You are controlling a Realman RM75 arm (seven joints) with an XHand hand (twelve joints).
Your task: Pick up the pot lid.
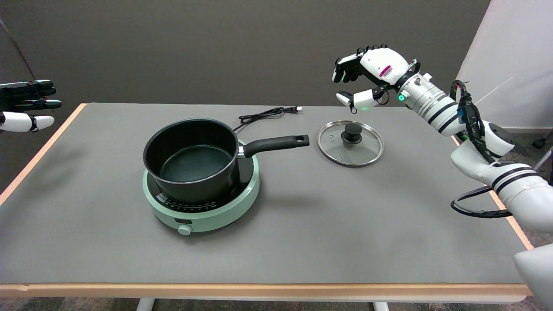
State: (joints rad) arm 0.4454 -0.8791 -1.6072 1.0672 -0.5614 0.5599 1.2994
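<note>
Right hand staged above the lid, pre-grasp.

The round glass pot lid with black knob lies flat near the grey table's far right corner, knob up for top access; the right hand hovers above, fingers spread, holding nothing.

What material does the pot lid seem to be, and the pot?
Pot lid: apparently clear glass, since the grey table shows through, with a shiny metal-looking rim and a black knob, probably plastic. Pot: dark matte coating, likely non-stick metal.
</note>
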